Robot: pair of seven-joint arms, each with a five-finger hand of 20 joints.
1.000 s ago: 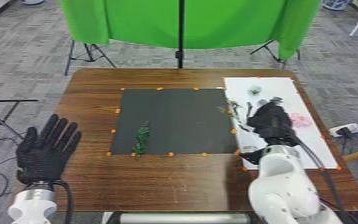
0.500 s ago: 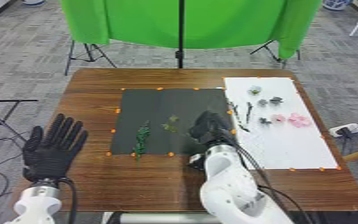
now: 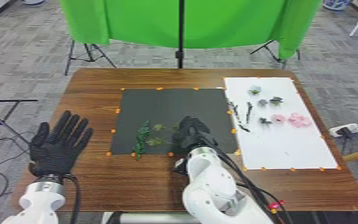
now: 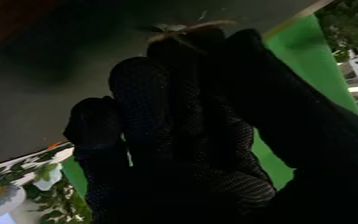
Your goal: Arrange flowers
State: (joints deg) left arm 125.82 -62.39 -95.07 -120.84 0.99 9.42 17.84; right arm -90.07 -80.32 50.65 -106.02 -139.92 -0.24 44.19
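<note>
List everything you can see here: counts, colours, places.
Table: one, brown, centre
Mat: one, dark grey, on table
Sheet: one, white, right of mat
Leafy sprig: one, green, mat's left
Smaller sprig: one, green, at right fingertips
Twigs: two, dark, sheet's left
Blooms: two pink, three grey, one whitish, on sheet
Markers: several, orange, around mat and sheet
Cloth: one, green, behind table
Left hand: one, black, left of mat
Right hand: one, black, over mat

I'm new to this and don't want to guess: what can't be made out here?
Head view: part of the dark mat, covered by the right hand.
Head view: the red thing by the right arm, too small to name.
Right wrist view: part of the twig, hidden behind that hand.
</note>
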